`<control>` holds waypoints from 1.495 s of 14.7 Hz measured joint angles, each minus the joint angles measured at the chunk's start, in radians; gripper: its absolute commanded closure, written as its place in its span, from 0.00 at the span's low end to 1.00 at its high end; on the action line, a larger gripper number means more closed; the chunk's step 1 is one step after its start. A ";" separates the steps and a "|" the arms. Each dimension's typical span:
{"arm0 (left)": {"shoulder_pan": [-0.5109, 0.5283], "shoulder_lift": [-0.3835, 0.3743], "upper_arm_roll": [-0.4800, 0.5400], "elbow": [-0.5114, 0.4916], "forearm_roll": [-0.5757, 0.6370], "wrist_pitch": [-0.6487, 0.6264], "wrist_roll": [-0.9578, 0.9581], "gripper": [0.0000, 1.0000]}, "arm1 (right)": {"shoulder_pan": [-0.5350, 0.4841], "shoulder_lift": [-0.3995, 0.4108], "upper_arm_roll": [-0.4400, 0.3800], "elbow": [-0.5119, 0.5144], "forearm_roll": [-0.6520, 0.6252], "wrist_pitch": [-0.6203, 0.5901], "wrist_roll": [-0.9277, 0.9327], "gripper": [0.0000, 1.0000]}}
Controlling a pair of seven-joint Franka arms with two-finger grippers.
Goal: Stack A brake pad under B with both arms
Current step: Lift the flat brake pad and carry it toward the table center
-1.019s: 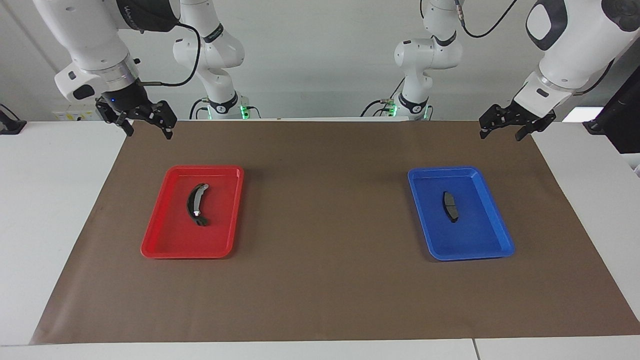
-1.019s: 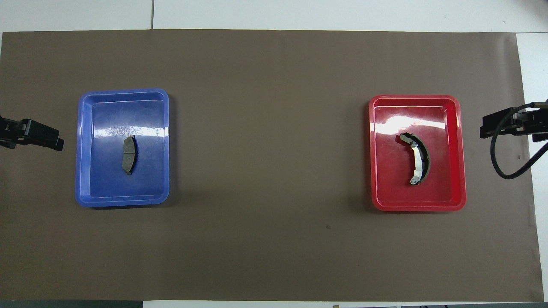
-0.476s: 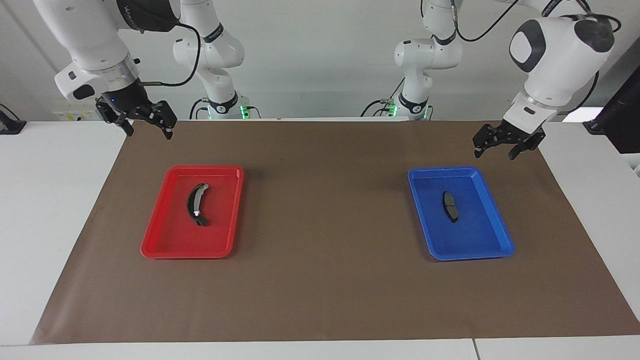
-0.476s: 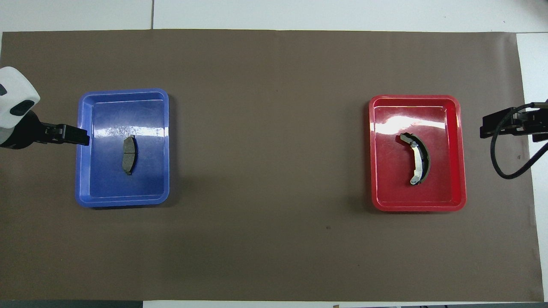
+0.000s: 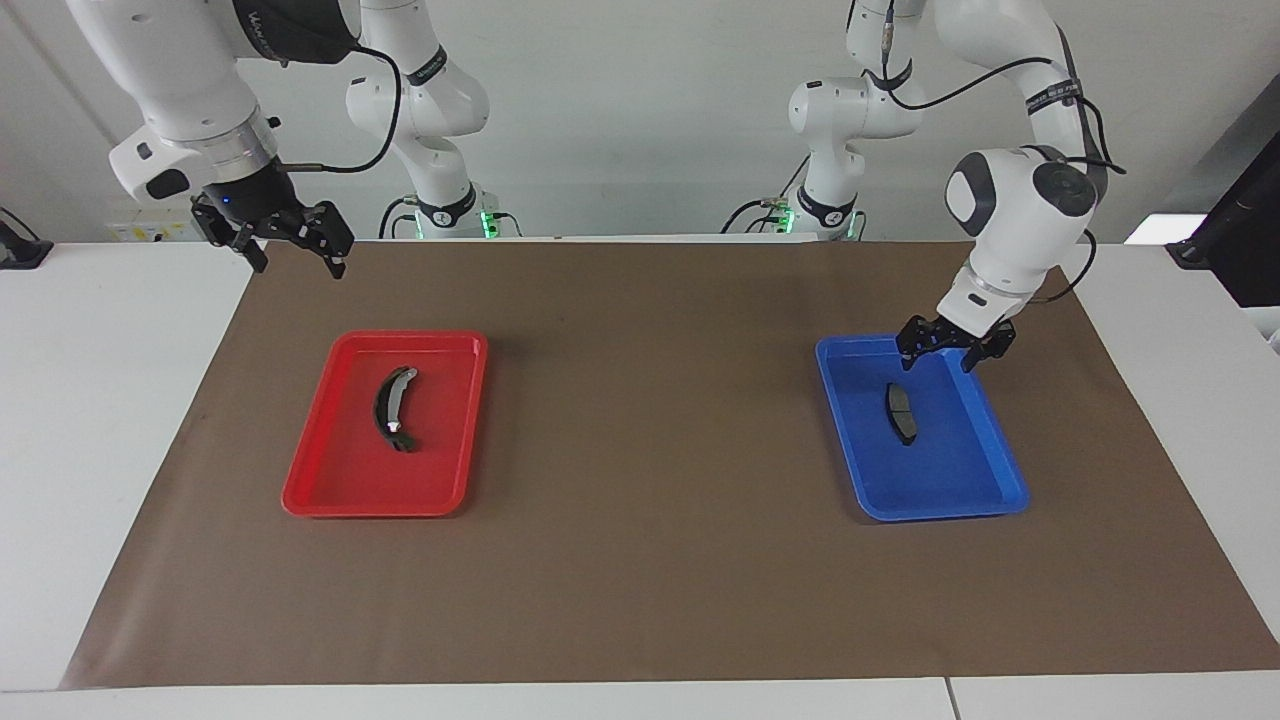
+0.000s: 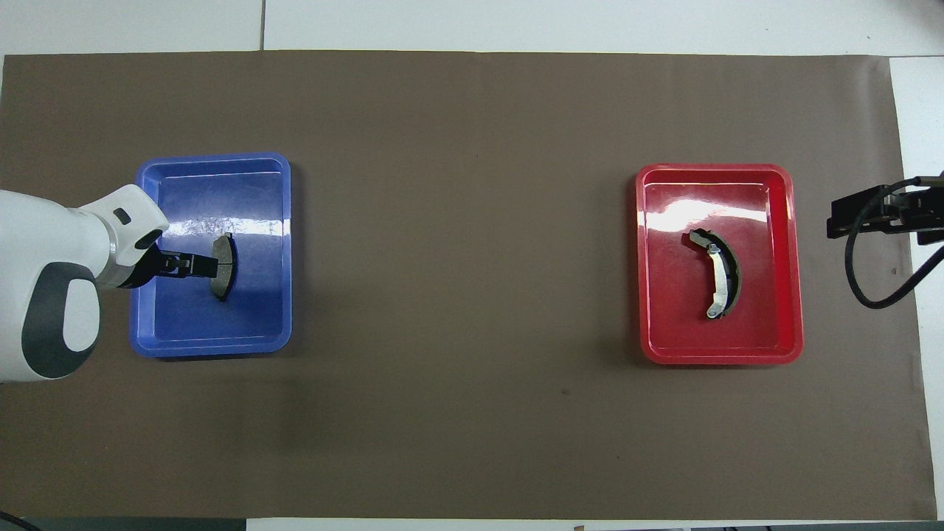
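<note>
The A brake pad [image 5: 902, 413], short, flat and dark grey, lies in the blue tray [image 5: 985, 470] toward the left arm's end of the table. It also shows in the overhead view [image 6: 223, 268] in the blue tray [image 6: 243, 317]. My left gripper [image 5: 937, 362] is open and hangs over the tray's part nearer the robots, well above the pad and not touching it; in the overhead view the left gripper [image 6: 199, 265] reaches the pad's edge. B [image 5: 392, 408], the long black crescent with silvery ends, lies in the red tray [image 5: 350, 480], also seen overhead [image 6: 719, 274]. My right gripper [image 5: 300, 262] waits open and empty.
A brown mat [image 5: 650, 450] covers the table between the two trays. The red tray [image 6: 767, 310] sits toward the right arm's end. The right gripper [image 6: 833, 217] hangs over the mat's edge beside the red tray, with a black cable looped under it.
My left arm has swung down and in from the table's end to over the blue tray, still well above the pad. The right arm has not moved.
</note>
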 measured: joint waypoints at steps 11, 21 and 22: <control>-0.022 0.124 0.000 -0.063 0.000 0.210 0.000 0.60 | 0.000 0.000 0.000 -0.001 0.000 0.000 0.000 0.00; -0.053 0.076 -0.005 0.151 0.000 -0.125 -0.008 1.00 | 0.000 0.000 0.000 -0.002 0.000 -0.001 0.000 0.00; -0.085 0.068 -0.006 0.183 0.000 -0.140 -0.036 1.00 | 0.000 0.000 0.000 -0.002 0.000 -0.001 0.000 0.00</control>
